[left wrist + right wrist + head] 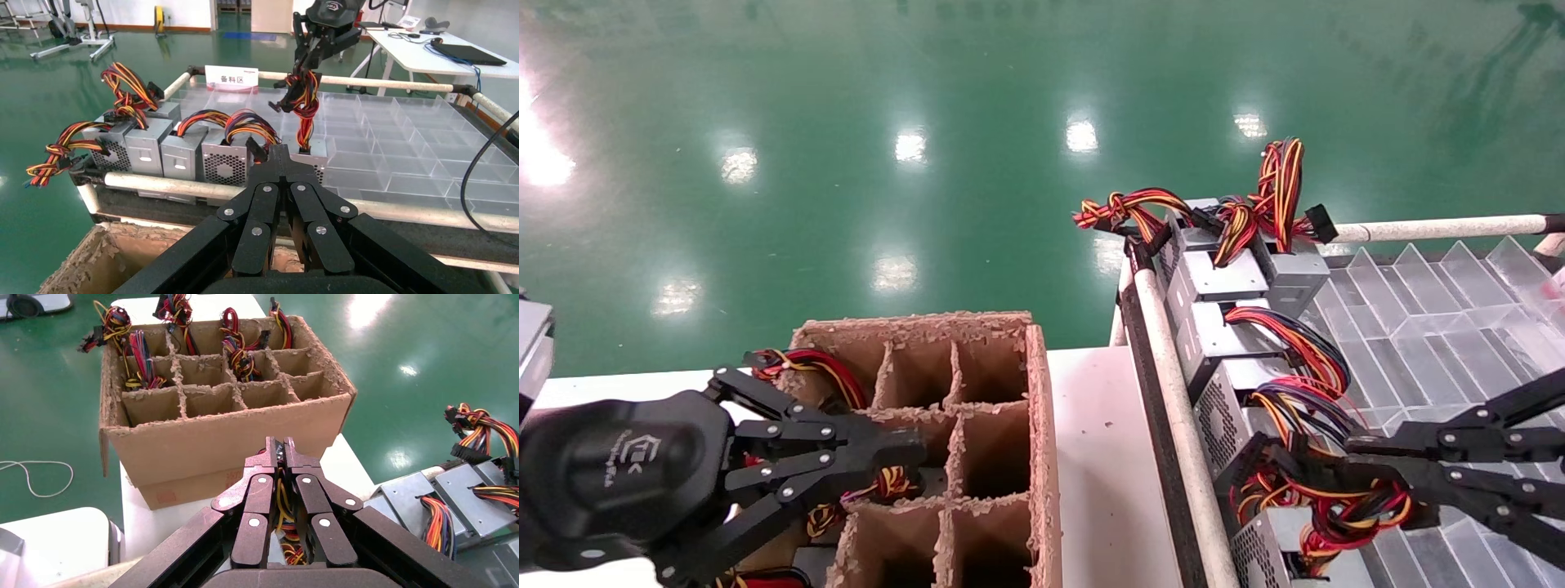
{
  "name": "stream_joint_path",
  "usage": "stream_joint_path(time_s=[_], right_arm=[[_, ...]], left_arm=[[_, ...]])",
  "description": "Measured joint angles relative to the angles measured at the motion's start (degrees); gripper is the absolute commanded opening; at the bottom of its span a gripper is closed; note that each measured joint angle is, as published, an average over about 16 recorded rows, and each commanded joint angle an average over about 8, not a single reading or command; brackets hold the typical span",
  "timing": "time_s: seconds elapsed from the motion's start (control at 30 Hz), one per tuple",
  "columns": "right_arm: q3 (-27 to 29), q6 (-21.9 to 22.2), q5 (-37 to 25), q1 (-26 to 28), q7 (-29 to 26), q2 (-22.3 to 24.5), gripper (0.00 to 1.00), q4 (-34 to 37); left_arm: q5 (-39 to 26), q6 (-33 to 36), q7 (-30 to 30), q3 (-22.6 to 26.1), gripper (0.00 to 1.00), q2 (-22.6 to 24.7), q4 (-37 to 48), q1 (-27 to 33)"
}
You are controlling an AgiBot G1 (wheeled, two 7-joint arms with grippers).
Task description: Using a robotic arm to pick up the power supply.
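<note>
Right pincer (1324, 482): low at the right of the head view, fingers pressed together on the wire bundle (1344, 502) of the nearest power supply (1267, 547). The right wrist view shows red, yellow and black strands caught between the closed fingers (269, 456). The left wrist view shows the same pincer far off, above the tray, with the bundle hanging taut down to the unit.

Power supply: silver-grey box, mesh side outward, at the near end of the row, at the tray's left edge just inside the white rail (1181, 425). Whether it is off the tray floor cannot be told.

Other supplies (1222, 327): four more identical units standing in line behind it along the same rail, side by side, wire bundles curling up from their tops.

Tray (1434, 327): clear plastic, divided into cells, to the right of the row. A white label card (231, 78) stands at its far edge in the left wrist view.

Left pincer (903, 457): low at the left of the head view, over the cardboard box (1042, 425), fingers pressed together, pinching nothing.

Cardboard box: ragged partitions forming compartments, standing on the white tabletop (1103, 441) left of the tray. Several compartments on its left side hold wire bundles.

Floor (928, 163): glossy green.
</note>
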State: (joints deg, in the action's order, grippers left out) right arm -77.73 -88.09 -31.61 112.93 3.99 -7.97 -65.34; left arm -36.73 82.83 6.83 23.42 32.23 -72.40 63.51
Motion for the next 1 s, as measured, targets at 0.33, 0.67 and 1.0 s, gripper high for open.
stream_joint_path(time_s=[0.33,0.67,1.0], right_arm=[[0.52,0.54,-0.46,0.93,-2.0,1.07,1.0,-1.95],[2.07,0.78,0.41,1.35,-2.97,0.18,1.0,-2.81],[8.19,0.98,-0.07,-3.86,-3.9,-2.85,1.0,-3.37]], left_arm=[[0.0,0.0,0.0,0.0,0.0,0.0,0.0,0.0],[0.0,0.0,0.0,0.01,0.0,0.0,0.0,0.0],[0.0,0.0,0.0,0.01,0.1,0.0,0.0,0.0]])
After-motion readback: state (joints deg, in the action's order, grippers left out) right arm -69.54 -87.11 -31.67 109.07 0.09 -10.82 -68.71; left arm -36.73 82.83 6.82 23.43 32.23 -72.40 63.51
